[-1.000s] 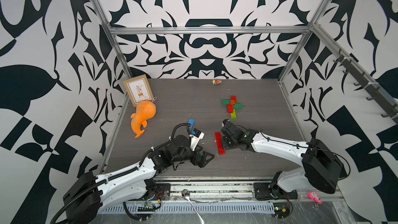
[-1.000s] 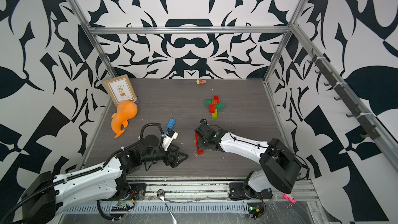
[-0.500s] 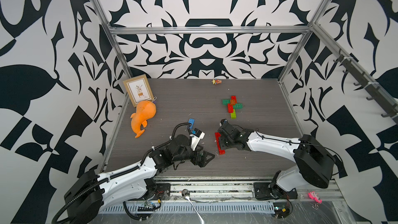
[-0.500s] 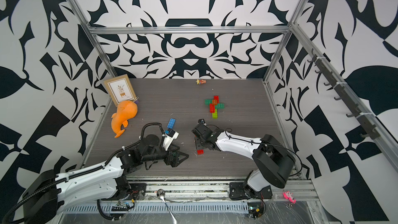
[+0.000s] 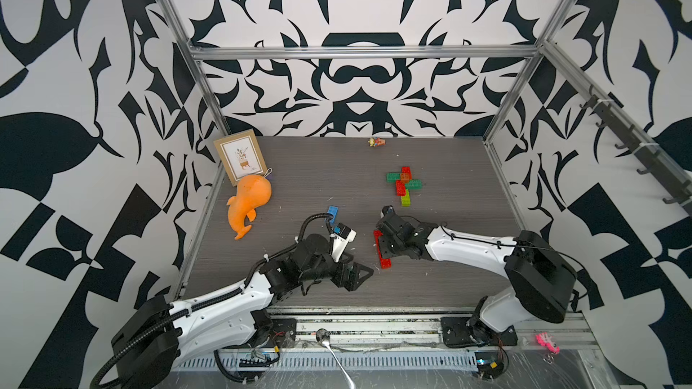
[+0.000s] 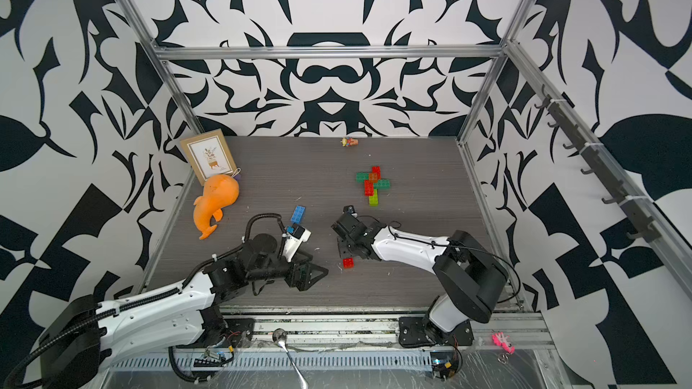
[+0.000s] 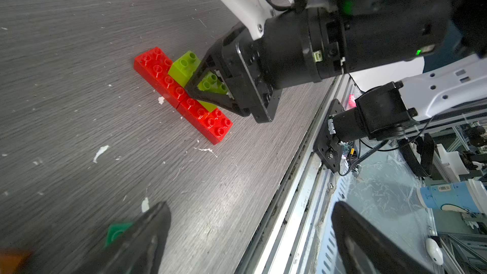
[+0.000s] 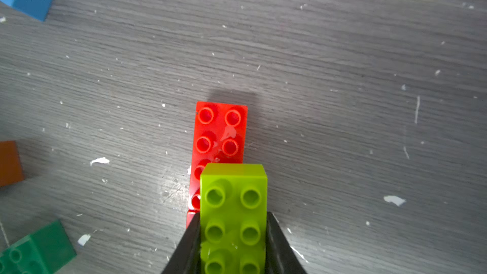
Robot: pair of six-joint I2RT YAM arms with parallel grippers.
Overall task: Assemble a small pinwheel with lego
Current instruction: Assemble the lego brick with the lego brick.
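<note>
Lime brick (image 8: 233, 188) sits studs-up btwn the right gripper (image 8: 233, 220) fingers. The pincer is partly closed and clamps the brick's long sides, w/ about half its length sticking out past the tips. Its long axis runs straight along the gripper's reach.

Under it is a red row (image 7: 181, 93), two 2x4s butted end to end w/ a seam visible, studs up and flat on the table (image 5: 299, 181). In a top view the row (image 5: 382, 252) runs front-to-back, slightly skewed, near the front centre.

The lime brick lies parallel to the row but is offset sideways. It covers most of the row's width and leaves a thin strip showing, and its far long edge sticks out past the row's side. Can't tell if it's pressed down on the studs or only resting above them.

Left gripper (image 7: 250, 212) is spread fully wide w/ nothing btwn the fingers. It is raised well over the table, just beside the row's front end and not touching it.

A loose dark green brick (image 8: 34, 249) and an orange piece (image 8: 9, 163) lie near the row. A blue brick (image 5: 333, 213) lies by the left arm's wrist, long axis roughly front-to-back.

Farther back on the right is a built pinwheel (image 5: 403, 185) in dark green, red and lime arms w/ an orange centre, well apart from both grippers.

An orange whale toy (image 5: 249, 203) and a picture frame (image 5: 241, 160) are at back-left.
</note>
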